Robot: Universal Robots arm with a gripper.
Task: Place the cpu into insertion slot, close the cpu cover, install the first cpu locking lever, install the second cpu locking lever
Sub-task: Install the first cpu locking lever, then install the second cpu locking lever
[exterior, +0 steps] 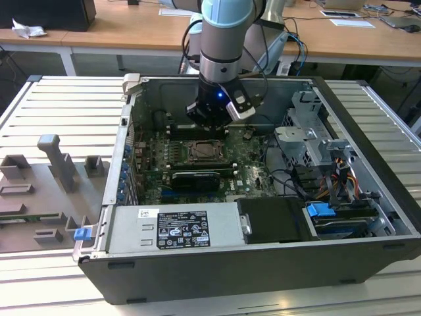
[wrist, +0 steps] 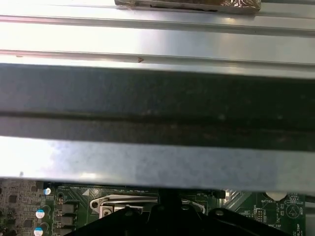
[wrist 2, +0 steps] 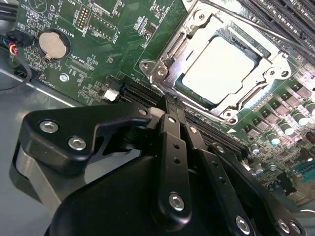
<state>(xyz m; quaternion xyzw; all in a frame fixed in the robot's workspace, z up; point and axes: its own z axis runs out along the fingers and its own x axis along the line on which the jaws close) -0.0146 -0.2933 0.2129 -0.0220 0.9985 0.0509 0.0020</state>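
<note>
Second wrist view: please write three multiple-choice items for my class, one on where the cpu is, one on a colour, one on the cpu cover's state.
1. Where is the cpu? A held in the fingers; B seated on the motherboard; C on the table outside the case.
2. What colour is the motherboard? A red; B blue; C green.
3. How does the cpu cover lie? A down around the cpu; B standing upright; C taken off.
Key: 1 B, its pale top sits on the motherboard; 2 C, the motherboard is green; 3 A, the frame lies flat with the cpu showing through its window.
</note>
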